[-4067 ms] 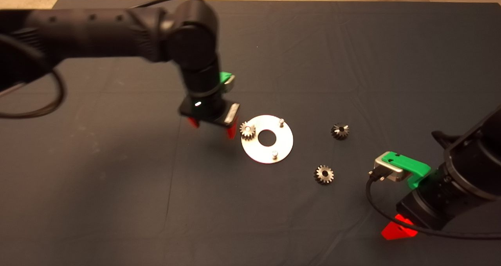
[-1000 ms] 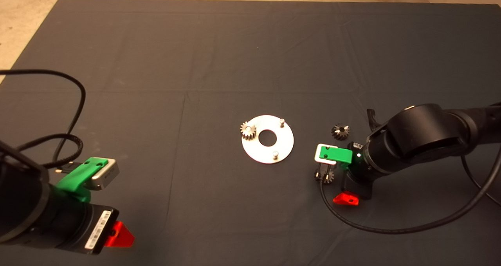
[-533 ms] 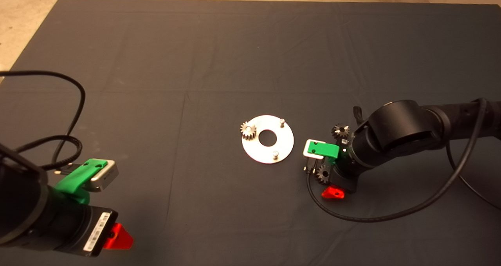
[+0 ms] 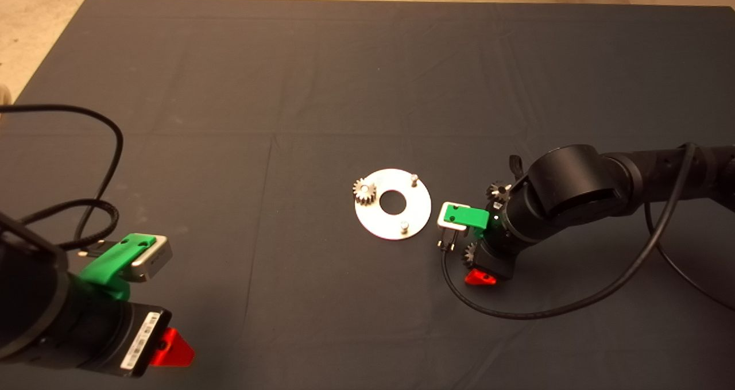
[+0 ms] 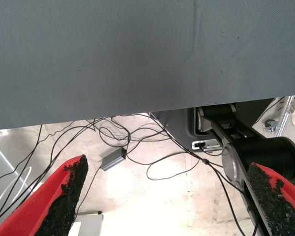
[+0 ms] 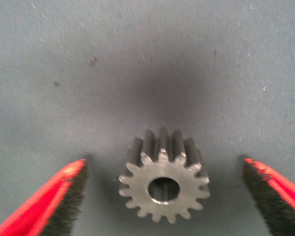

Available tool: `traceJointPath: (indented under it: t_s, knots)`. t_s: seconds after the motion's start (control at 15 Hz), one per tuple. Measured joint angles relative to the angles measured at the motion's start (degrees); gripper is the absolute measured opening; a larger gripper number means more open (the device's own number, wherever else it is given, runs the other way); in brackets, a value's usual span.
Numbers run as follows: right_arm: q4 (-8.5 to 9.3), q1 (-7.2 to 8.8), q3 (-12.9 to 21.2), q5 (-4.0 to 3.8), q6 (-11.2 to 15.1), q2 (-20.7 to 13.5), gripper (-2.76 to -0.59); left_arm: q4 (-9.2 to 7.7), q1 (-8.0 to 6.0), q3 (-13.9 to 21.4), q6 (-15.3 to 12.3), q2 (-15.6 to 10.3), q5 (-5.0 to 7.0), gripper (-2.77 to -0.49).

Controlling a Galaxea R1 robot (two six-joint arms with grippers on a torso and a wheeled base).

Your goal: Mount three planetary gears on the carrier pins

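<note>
Right gripper (image 4: 479, 263) sits low over the loose gear (image 6: 163, 188) at the disc's (image 4: 367, 220) four o'clock, red fingers (image 6: 49, 206) spread wide, clear mat on both flanks of the gear, neither pad touching. Crowded on that side: the right arm's wrist covers part of the second loose gear (image 4: 497, 192) at three o'clock, and its black cable (image 4: 551, 312) loops across the mat at five o'clock. On the disc, a mounted gear (image 4: 364, 191) fills the nine o'clock pin; the bare pins at one o'clock (image 4: 413, 178) and five o'clock (image 4: 404, 226) stand open from above. Left gripper (image 4: 172, 347) is parked far out at seven o'clock, so the disc's whole left approach is bare mat (image 4: 229, 91).
</note>
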Motion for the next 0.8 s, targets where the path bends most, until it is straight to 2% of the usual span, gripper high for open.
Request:
traceJointPath:
  t_s: [0.33,0.8]
  knots:
    - [0.0,0.0,-0.05,-0.03,0.1,0.3,-1.13,0.0,0.0,0.0,0.01,-0.11,0.01,-0.95]
    - [0.0,-0.01,-0.06,-0.03,0.11,0.36,-1.4,-0.01,0.0,0.0,0.04,-0.11,0.01,-0.95]
